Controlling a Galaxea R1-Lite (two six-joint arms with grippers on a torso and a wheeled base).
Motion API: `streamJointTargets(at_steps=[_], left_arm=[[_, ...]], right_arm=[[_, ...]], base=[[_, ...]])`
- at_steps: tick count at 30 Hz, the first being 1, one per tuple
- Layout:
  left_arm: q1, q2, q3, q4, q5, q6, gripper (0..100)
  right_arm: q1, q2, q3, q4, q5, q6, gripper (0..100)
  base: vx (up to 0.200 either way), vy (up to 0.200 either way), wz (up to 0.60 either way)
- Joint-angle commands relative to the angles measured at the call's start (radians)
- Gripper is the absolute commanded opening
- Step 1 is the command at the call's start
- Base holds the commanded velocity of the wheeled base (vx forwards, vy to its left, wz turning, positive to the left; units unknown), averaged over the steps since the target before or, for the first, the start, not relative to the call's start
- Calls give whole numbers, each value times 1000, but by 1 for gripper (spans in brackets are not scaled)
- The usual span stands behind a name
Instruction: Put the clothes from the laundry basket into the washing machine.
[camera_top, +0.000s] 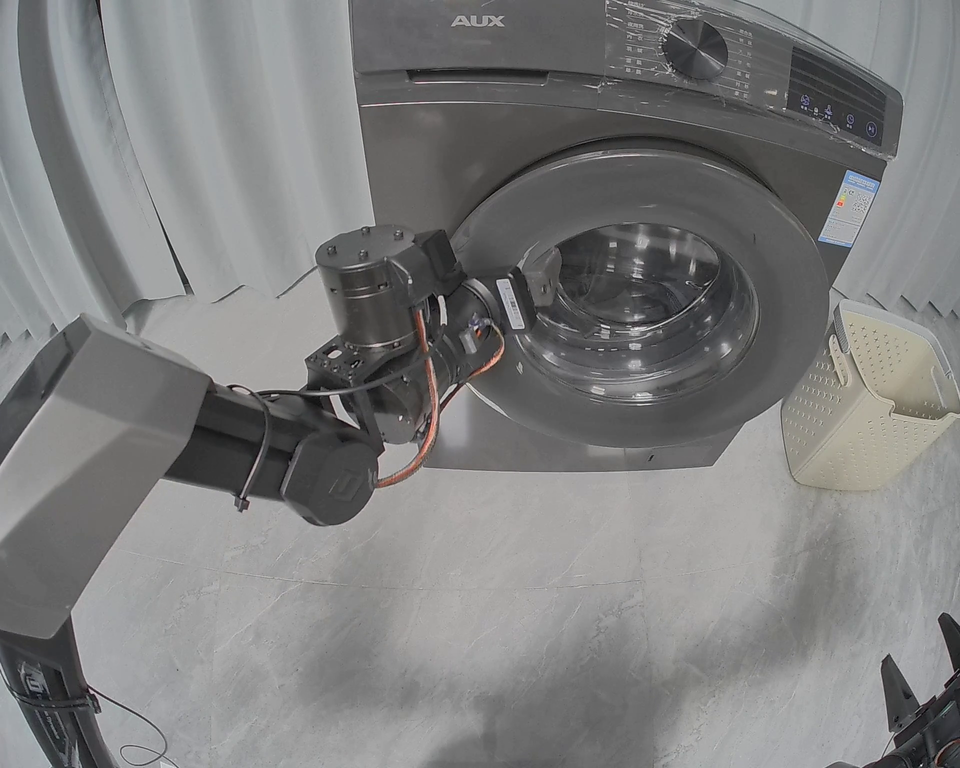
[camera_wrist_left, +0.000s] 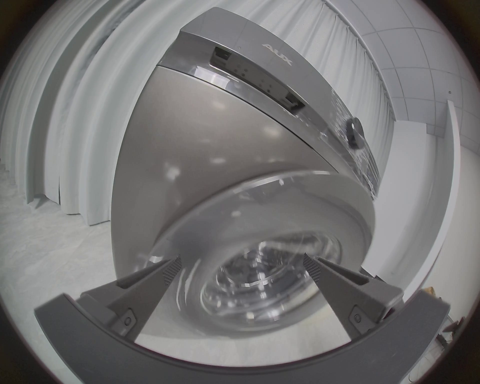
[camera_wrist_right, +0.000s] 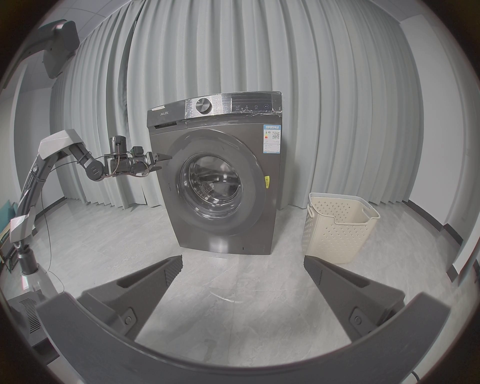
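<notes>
The grey front-loading washing machine (camera_top: 620, 200) stands ahead with its round glass door (camera_top: 640, 310) lying flat against the front. My left gripper (camera_top: 535, 285) is raised at the door's left rim. In the left wrist view this gripper (camera_wrist_left: 241, 267) is open, its fingers spread before the door glass (camera_wrist_left: 260, 285) with nothing between them. The cream perforated laundry basket (camera_top: 870, 400) sits on the floor right of the machine; the part of its inside (camera_wrist_right: 345, 210) that I see shows bare walls. My right gripper (camera_wrist_right: 242, 262) is open and empty, low and well back from the machine (camera_wrist_right: 215, 175).
Grey curtains (camera_top: 230, 150) hang behind and beside the machine. Open marble-patterned floor (camera_top: 520, 620) lies between me and the machine. The right gripper (camera_top: 925, 665) sits at the lower right corner of the head view. The left arm (camera_wrist_right: 95, 165) stretches toward the machine's left side.
</notes>
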Motion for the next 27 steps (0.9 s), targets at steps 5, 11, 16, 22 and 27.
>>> streamJointTargets(at_steps=[5, 11, 16, 22, 27], left_arm=[[-74, -438, 575, -2, -76, 7, 100], [-88, -754, 918, 6, -74, 60, 100], [-61, -956, 1124, 18, -63, 148, 100], [151, -1214, 1328, 52, -48, 261, 100], [243, -1399, 1358, 142, -45, 258, 100]], right_arm=[[0, -15, 18, 0, 0, 0, 100], [0, -15, 18, 0, 0, 0, 100], [0, -15, 18, 0, 0, 0, 100], [0, -15, 18, 0, 0, 1, 100], [0, -15, 18, 0, 0, 1, 100]], base=[[0, 0, 0], [0, 0, 0], [0, 0, 0], [0, 0, 0], [0, 0, 0]])
